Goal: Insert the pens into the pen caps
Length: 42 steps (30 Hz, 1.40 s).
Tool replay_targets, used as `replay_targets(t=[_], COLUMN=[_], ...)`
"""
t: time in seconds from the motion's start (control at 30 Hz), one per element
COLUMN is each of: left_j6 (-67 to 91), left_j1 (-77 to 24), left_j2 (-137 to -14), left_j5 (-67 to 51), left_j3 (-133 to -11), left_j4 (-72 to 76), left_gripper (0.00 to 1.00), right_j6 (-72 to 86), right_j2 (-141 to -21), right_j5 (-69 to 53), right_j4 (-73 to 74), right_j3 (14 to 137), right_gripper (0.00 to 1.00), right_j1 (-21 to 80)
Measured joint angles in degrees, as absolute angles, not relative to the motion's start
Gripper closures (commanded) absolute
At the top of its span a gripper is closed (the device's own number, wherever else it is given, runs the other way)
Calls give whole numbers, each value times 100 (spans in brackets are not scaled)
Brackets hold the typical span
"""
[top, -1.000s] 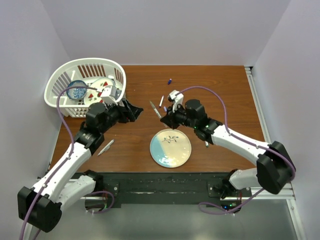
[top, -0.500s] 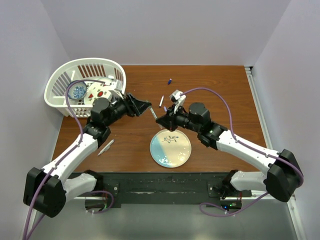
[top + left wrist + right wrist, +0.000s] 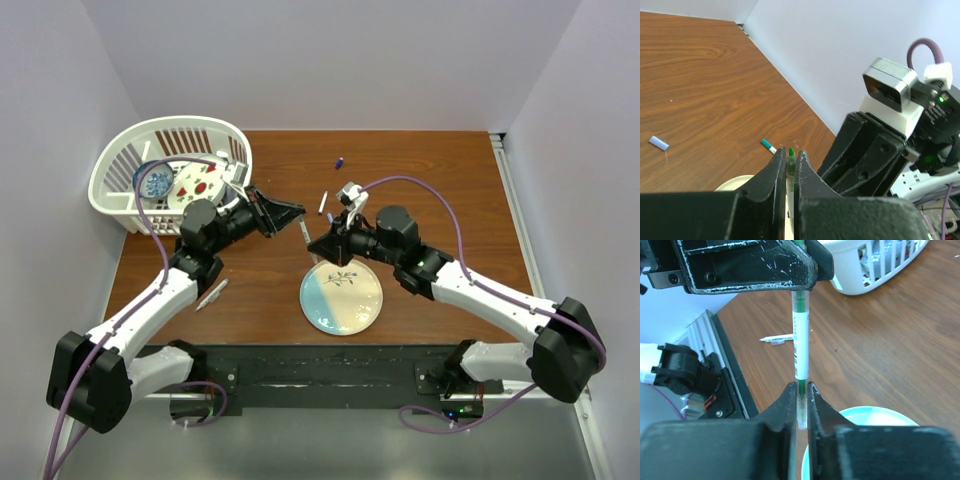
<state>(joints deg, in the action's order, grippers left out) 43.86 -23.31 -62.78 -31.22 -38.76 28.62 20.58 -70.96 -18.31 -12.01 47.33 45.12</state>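
Observation:
A white pen with a green core (image 3: 800,340) hangs in the air between both grippers. My left gripper (image 3: 789,152) is shut on its green-tipped end (image 3: 791,152). My right gripper (image 3: 800,387) is shut on its clear far end, above the plate's edge. From above, the left gripper (image 3: 292,212) and the right gripper (image 3: 318,245) meet over the table's middle with the pen (image 3: 305,231) spanning them. A second pen (image 3: 322,203) lies just beyond them, a third pen (image 3: 211,294) lies by the left arm, and a purple cap (image 3: 340,162) rests farther back. A blue cap (image 3: 659,143) lies on the wood.
A round blue-and-cream plate (image 3: 341,296) sits in front of the grippers. A white basket (image 3: 170,170) holding dishes stands at the back left. Walls close in the table on three sides.
My left arm swung right to the pen that the right gripper holds up, and its jaws went from wide open to shut on the pen's tip. The right arm shifted slightly left.

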Motion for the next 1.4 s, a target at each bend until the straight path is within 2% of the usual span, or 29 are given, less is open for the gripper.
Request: replay_targets(t=[0.07, 0.1, 0.53, 0.57, 0.6, 0.63, 0.67, 0.7, 0.73, 0.77, 0.83, 0.87, 0.97, 1.23, 1.4], left_j6=[4388, 4388, 4399, 4399, 4399, 4399, 4399, 4399, 4401, 4405, 4388, 4372, 4335, 4604, 5177], left_j1=[-2333, -2342, -2370, -2370, -2370, -2370, -2370, -2370, -2370, -2370, -2373, -2383, -2381, -2394, -2397], left_j2=[-6276, -6272, -6173, -6171, -6169, -6169, -6169, -6169, -6167, -6154, -6128, -6086, -5872, -5033, -4969], left_j5=[-3236, -3330, -3942, -3957, -3979, -4001, -4016, -4025, -4053, -4036, -3981, -3861, -3334, -915, 945], left_j3=[-3868, -3861, -3852, -3852, -3852, -3852, -3852, -3852, -3852, -3852, -3852, -3852, -3861, -4093, -4139], left_j4=[2873, 2867, 2910, 2912, 2912, 2912, 2910, 2912, 2921, 2902, 2810, 2711, 2246, 255, -1411], left_gripper=[100, 100, 100, 100, 100, 100, 100, 97, 86, 65, 49, 36, 27, 29, 40], right_j6=[2137, 2182, 2432, 2453, 2469, 2486, 2497, 2473, 2530, 2552, 2593, 2606, 2635, 2650, 2609], right_j2=[-7098, -7098, -7376, -7417, -7448, -7476, -7502, -7518, -7531, -7537, -7533, -7529, -7439, -6886, -6576], right_j5=[-1979, -2067, -3096, -3133, -3173, -3225, -3262, -3275, -3267, -3271, -3271, -3271, -3234, -2895, -2746], right_j4=[-1214, -1269, -1850, -1881, -1894, -1900, -1914, -1927, -1935, -1988, -2071, -2110, -2134, -2084, -2058], right_j3=[4733, 4729, 4595, 4571, 4550, 4539, 4530, 4528, 4515, 4488, 4442, 4414, 4316, 4075, 4036], right_gripper=[61, 59, 58, 59, 66, 91, 99, 100, 100, 100, 100, 100, 100, 100, 100], right_j1=[4510, 4508, 4508, 4510, 4512, 4512, 4512, 4512, 4512, 4510, 4512, 4512, 4528, 4532, 4532])
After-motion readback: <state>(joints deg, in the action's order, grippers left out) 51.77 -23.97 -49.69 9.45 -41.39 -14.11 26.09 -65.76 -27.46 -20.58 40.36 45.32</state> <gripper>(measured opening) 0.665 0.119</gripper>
